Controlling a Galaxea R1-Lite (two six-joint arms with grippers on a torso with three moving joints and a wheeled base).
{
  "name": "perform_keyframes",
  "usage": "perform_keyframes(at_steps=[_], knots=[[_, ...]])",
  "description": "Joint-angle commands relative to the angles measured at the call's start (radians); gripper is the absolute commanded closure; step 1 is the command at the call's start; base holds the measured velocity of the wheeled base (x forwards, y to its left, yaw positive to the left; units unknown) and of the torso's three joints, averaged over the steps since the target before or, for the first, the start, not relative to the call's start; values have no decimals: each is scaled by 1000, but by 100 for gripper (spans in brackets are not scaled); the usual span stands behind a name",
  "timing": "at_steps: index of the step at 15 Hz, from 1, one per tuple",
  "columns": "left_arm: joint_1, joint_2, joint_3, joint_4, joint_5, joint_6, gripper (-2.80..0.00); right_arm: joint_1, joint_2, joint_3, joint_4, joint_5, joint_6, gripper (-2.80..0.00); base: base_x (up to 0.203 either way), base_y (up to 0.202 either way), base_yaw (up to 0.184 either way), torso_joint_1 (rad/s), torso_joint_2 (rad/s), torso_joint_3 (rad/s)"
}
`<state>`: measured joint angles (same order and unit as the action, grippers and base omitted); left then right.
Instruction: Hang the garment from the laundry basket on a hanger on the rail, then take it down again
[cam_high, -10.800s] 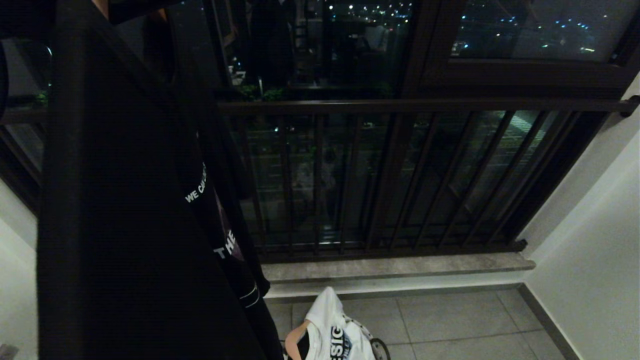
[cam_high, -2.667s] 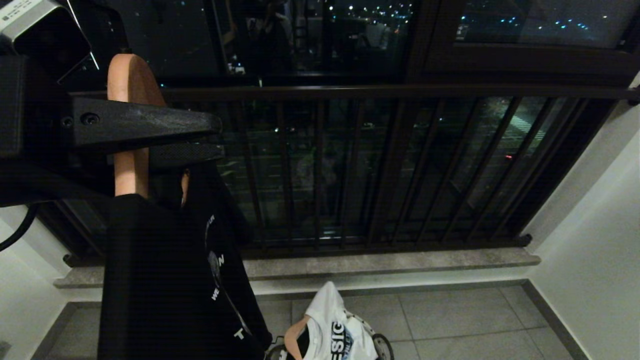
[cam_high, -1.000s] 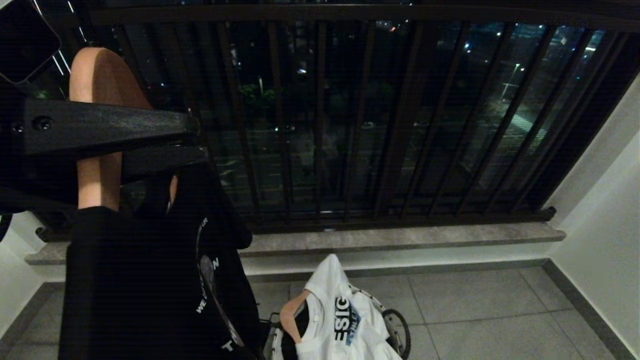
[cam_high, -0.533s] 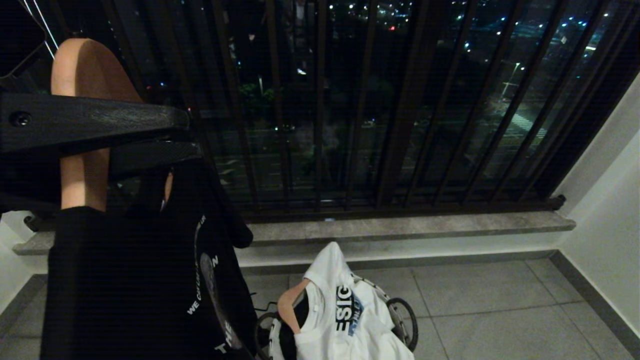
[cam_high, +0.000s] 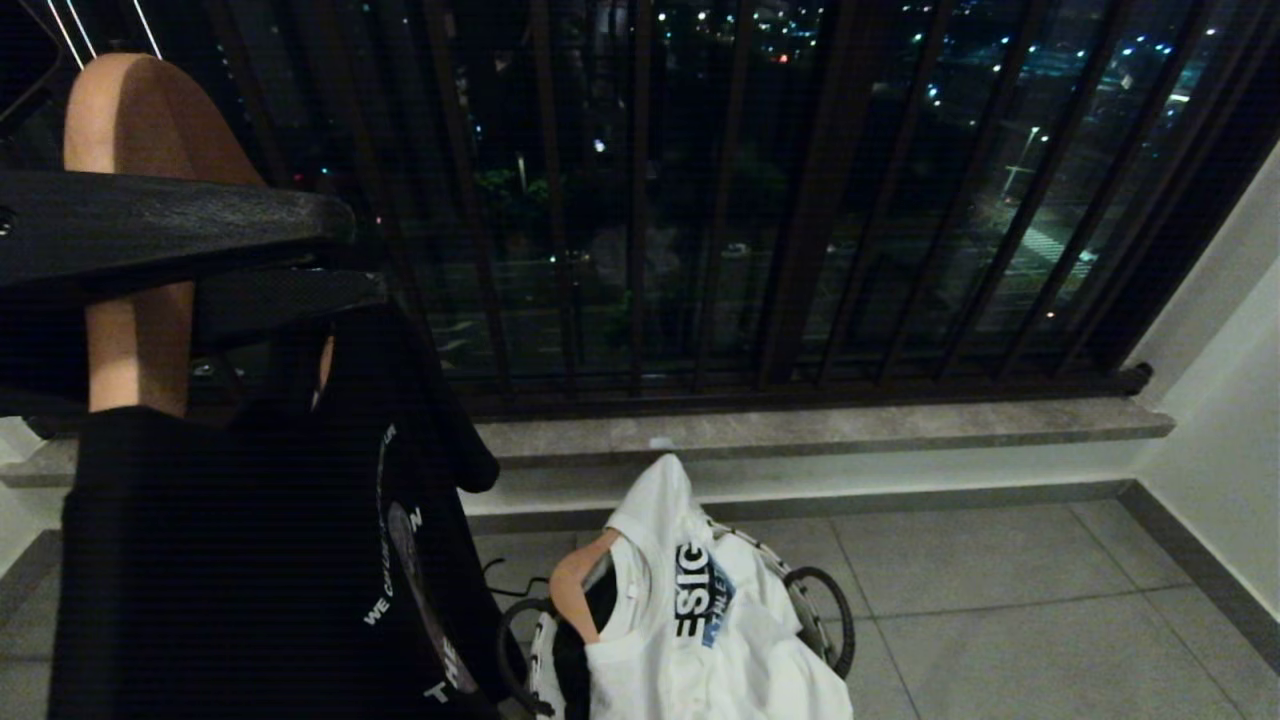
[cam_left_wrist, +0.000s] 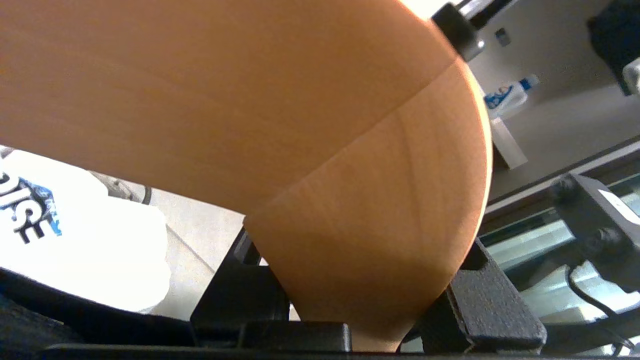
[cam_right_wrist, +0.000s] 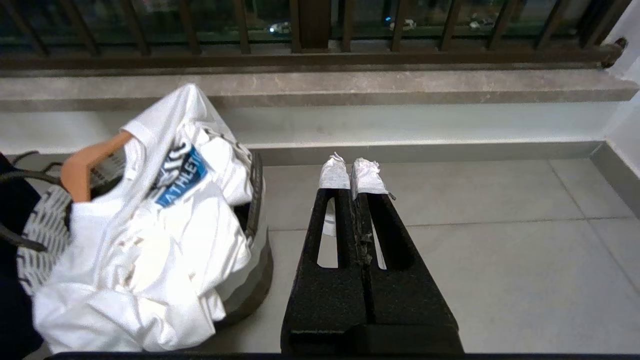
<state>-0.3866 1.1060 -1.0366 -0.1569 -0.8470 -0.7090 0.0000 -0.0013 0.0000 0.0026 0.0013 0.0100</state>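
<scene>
The left gripper (cam_high: 330, 250) sits at about nine to ten o'clock in the head view, its two black fingers (cam_high: 180, 225) clamped across the neck of a wooden hanger (cam_high: 140, 230). In the left wrist view the same hanger (cam_left_wrist: 300, 150) fills most of the frame, wedged between the finger pads (cam_left_wrist: 490, 315), so the jaws are partly closed on wood rather than fully together. A black T-shirt (cam_high: 250, 560) with white lettering hangs from that hanger, draping down toward seven o'clock.

The laundry basket (cam_high: 830, 620) stands on the grey tiled floor (cam_high: 1000, 620) at six o'clock, just right of the black shirt's hem. A white T-shirt (cam_high: 700, 620) on a second wooden hanger (cam_high: 575, 590) is heaped in it and spills over the rim (the print reads partly as "ATHLETE" in the right wrist view).

The right gripper (cam_right_wrist: 350, 175) points out over the bare floor, its taped fingertips (cam_right_wrist: 367, 175) pressed together with nothing between them, to the right of the basket (cam_right_wrist: 255, 240). Beyond lie a stone ledge (cam_high: 820, 430) and dark window bars (cam_high: 800, 200).
</scene>
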Motion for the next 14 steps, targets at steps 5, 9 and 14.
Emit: perform_keyframes(at_steps=[5, 9, 14], knots=[[0, -3, -6, -4, -4, -4, 0, 0, 1, 0, -4, 0, -1, 0, 0, 0, 0, 2, 41, 55], [0, 0, -22, -3, -4, -4, 0, 0, 1, 0, -4, 0, -1, 0, 0, 0, 0, 12, 12, 13], [0, 9, -40, -7, -4, -4, 0, 0, 1, 0, -4, 0, -1, 0, 0, 0, 0, 25, 64, 60]])
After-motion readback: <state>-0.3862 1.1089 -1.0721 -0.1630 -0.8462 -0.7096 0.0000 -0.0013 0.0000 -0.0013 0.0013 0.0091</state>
